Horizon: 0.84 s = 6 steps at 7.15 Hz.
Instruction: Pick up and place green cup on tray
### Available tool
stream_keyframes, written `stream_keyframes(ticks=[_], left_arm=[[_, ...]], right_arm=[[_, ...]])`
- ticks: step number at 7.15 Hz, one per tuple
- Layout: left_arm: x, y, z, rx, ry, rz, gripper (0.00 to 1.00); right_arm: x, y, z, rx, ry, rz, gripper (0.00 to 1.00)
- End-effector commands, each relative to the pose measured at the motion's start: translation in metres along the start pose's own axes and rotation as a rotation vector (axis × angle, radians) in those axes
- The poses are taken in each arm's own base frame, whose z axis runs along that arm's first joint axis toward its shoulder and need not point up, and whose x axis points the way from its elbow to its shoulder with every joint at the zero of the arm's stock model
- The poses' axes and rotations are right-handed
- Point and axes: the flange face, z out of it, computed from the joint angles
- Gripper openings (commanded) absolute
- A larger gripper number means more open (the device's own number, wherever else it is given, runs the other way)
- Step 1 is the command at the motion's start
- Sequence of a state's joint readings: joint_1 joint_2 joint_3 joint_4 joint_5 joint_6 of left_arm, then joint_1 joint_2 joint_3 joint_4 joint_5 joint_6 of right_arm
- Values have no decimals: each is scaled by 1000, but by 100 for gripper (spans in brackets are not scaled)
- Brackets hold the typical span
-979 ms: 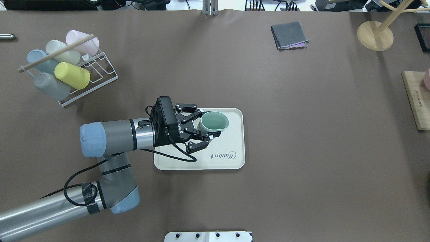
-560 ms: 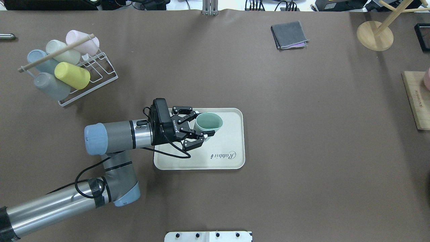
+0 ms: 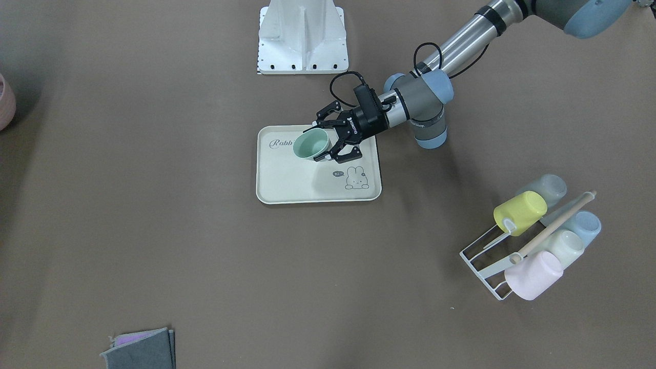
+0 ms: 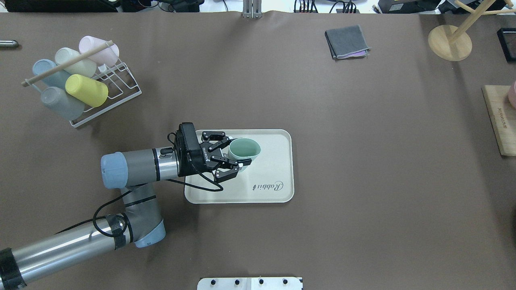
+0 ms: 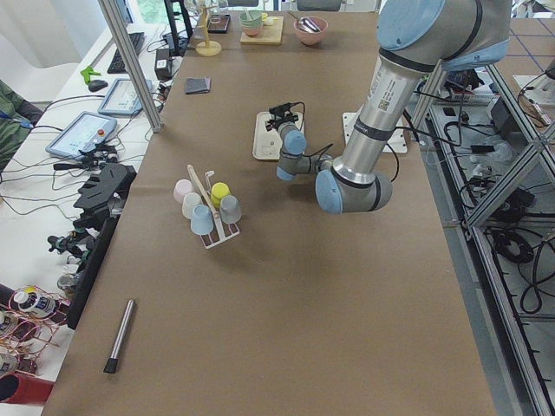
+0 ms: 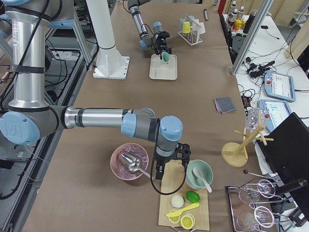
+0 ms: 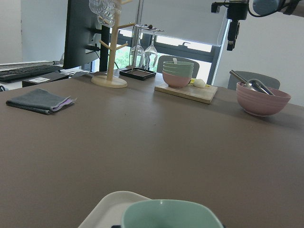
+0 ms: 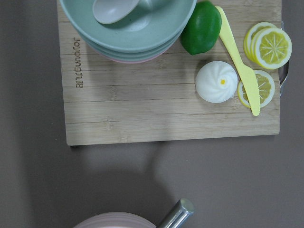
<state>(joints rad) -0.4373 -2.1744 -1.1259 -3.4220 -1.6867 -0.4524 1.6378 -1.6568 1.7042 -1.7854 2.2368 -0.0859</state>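
Holding green cup [image 4: 244, 148] in left gripper [image 4: 239, 151], jaws clamped on opposite sides of its wall, reaching in from 9 o'clock in overhead view. Tilted, mouth showing, over middle of tray [image 4: 278, 161]; cannot tell whether touching tray floor. Noted at 5 o'clock of cup: "Rabbit" lettering. Well apart at 10 o'clock of tray: wire rack [image 4: 121, 86] with yellow cup [image 4: 86, 90] and paler cups. Far at 1 o'clock: folded grey cloth [image 4: 347, 42]. Hanging over wooden board [image 6: 183, 203] beside pink bowl [image 6: 129, 161]: right gripper [image 6: 163, 170], open and empty.

left pincer [image 3: 318, 142] clasping tilted green cup [image 3: 309, 145], over tray [image 3: 297, 185]
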Motion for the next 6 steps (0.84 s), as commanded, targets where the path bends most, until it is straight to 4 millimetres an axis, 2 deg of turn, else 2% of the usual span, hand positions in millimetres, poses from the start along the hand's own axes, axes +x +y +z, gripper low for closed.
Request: stream_keyframes(ticks=[1, 3, 6], left_arm=[[3, 1, 7, 1, -3, -14, 0], [11, 7, 13, -10, -2, -21, 0], [5, 12, 17, -37, -52, 18, 0]], right_arm=[[1, 1, 1, -1, 3, 1, 100], [1, 1, 1, -1, 2, 1, 100], [0, 1, 0, 1, -3, 0, 100]])
